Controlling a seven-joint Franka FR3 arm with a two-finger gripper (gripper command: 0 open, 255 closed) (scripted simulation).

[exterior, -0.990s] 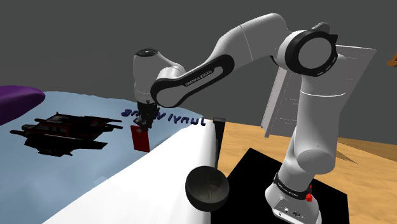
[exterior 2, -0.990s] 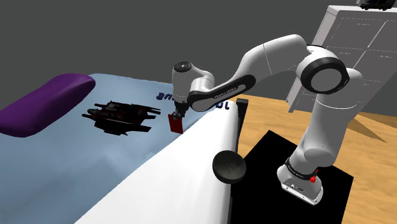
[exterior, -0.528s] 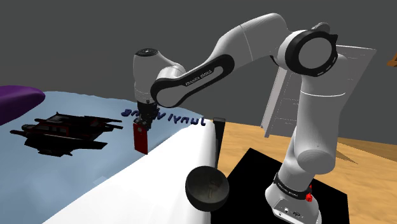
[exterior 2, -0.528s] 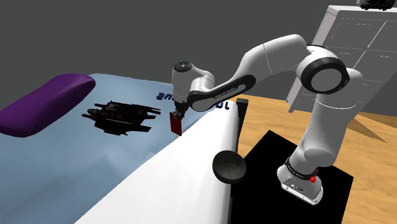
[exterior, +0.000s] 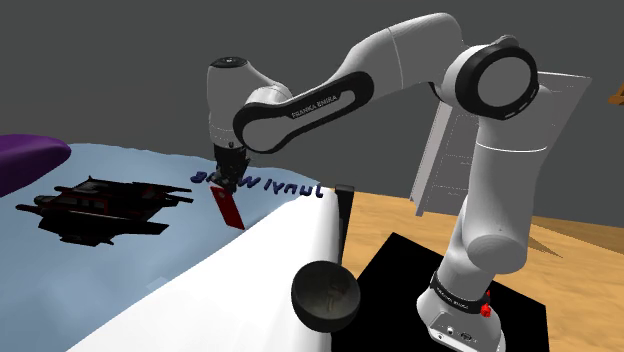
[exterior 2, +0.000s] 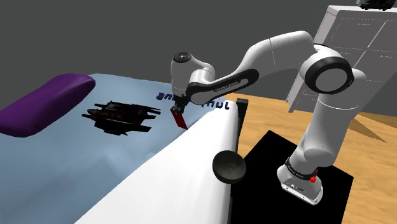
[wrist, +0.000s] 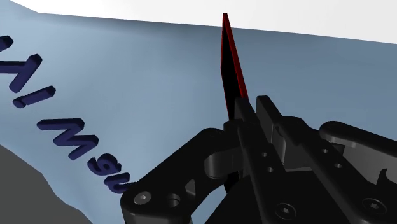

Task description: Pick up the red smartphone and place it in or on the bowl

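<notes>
The red smartphone (exterior: 229, 208) is a thin slab with a dark edge, hanging tilted just above the pale blue bed surface (exterior: 120, 270). My black gripper (exterior: 227, 185) is shut on its upper end. In the second exterior view the gripper (exterior 2: 177, 109) holds the phone (exterior 2: 179, 119) beside the white bed edge. In the wrist view the phone (wrist: 230, 60) juts edge-on from between the fingers of the gripper (wrist: 245, 107). The dark round bowl (exterior: 325, 293) sits at the bed's white edge near the stand, seen again in the second exterior view as the bowl (exterior 2: 229, 167).
A black tangled object (exterior: 100, 205) lies on the bed towards the shoulder view's left. A purple pillow (exterior 2: 44, 103) lies beyond it. Raised dark blue letters (exterior: 270, 186) sit behind the gripper. A grey cabinet (exterior 2: 356, 51) stands on the wooden floor (exterior: 400, 225).
The hand has risen and taken the red phone up with it. The phone now hangs slanted off the surface instead of standing on it. The fingers closed a little tighter.
</notes>
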